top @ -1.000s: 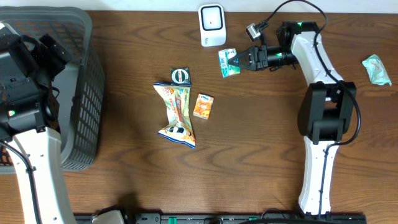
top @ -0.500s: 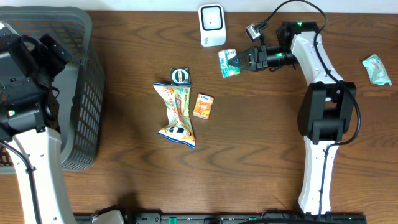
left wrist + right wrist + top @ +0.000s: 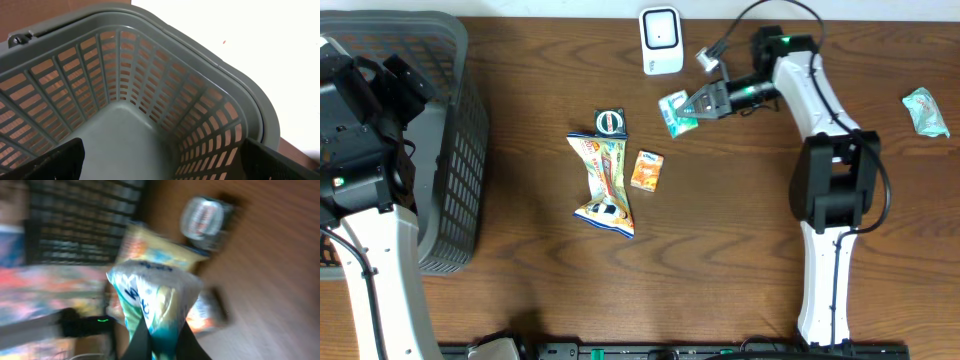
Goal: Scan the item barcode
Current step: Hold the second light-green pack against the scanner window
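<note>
**Overhead view: sachet gripped near the scanner, left jaws wide over the basket**

At nine to ten o'clock of the overhead picture, a grey slatted plastic basket (image 3: 455, 150) sits on the dark brown wooden table (image 3: 720, 270). The white-and-black left arm (image 3: 370, 230) rises along the nine o'clock edge, its head overhanging the basket. The left wrist camera looks down into a corner of the basket. The left jaws are spread fully wide, their dark tips at that view's five and seven o'clock corners, with nothing between them.

Near the table's middle, toward eleven o'clock, lies a square dark green packet with a round white logo (image 3: 610, 121). A crumpled yellow-and-blue snack bag (image 3: 603, 185) touches it at its six o'clock. Just beside the bag, at three o'clock, is a small orange carton (image 3: 647, 170). A white rounded barcode scanner (image 3: 661, 40) stands at twelve o'clock by the far edge.

The small green-and-white foil sachet (image 3: 675, 112) is at about five o'clock of the scanner, near it but apart, and at two o'clock of the dark packet. The right jaws are clamped tight on its three o'clock end. The white right arm (image 3: 830, 190) comes up from the six o'clock edge and hooks toward nine o'clock. The right wrist view is blurred: the sachet fills its middle, with the dark packet and snack bag behind. I cannot tell whether the sachet touches the table.

A pale green crumpled packet (image 3: 925, 110) lies at three o'clock, well apart.
</note>
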You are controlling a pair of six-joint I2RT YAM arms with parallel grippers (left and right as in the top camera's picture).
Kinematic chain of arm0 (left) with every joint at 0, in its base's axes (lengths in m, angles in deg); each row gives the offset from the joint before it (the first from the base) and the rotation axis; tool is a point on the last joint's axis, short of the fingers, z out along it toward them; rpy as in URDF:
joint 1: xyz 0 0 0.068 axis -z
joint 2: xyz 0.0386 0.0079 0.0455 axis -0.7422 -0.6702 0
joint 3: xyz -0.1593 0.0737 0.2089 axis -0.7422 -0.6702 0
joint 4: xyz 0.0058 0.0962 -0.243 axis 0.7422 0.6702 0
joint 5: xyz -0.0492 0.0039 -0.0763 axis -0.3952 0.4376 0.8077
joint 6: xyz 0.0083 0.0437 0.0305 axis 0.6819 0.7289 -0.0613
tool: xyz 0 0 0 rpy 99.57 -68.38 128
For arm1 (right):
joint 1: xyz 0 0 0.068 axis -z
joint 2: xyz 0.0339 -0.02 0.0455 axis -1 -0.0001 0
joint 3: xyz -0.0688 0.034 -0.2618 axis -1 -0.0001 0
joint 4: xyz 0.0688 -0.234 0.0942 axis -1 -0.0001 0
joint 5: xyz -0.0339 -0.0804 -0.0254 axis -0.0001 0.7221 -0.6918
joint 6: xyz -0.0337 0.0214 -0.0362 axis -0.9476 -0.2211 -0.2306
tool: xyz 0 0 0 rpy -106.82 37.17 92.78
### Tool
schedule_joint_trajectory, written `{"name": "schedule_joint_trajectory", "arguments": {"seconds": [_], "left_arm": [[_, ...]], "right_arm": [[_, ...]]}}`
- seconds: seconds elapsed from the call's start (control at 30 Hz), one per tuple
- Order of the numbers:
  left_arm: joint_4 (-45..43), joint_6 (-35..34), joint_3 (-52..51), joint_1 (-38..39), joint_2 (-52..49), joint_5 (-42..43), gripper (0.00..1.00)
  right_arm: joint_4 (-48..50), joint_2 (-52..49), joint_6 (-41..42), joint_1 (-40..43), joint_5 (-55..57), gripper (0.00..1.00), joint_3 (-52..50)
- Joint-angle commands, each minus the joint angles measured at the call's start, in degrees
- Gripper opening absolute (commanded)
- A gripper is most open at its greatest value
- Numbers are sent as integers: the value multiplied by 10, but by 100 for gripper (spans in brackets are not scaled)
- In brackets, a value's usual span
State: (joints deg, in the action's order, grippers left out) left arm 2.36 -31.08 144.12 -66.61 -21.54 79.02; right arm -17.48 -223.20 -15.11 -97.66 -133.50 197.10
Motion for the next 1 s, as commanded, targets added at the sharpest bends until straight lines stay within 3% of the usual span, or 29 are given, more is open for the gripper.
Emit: {"name": "schedule_joint_trajectory", "arguments": {"seconds": [0.0,0.1,0.2,0.37,0.73,0.97], "left_arm": [[0,6,9,-3,0,-1,98],[0,6,9,-3,0,-1,98],[0,6,9,-3,0,-1,98],[0,6,9,-3,0,-1,98],[0,6,9,-3,0,-1,98],[0,6,9,-3,0,-1,98]], "right_arm": [[32,16,206,-26,240,1,1],[49,16,214,-43,337,1,23],[51,16,255,-65,528,1,66],[77,16,216,-113,718,1,111],[329,16,75,-152,819,1,116],[510,13,-136,-153,793,1,114]]}}
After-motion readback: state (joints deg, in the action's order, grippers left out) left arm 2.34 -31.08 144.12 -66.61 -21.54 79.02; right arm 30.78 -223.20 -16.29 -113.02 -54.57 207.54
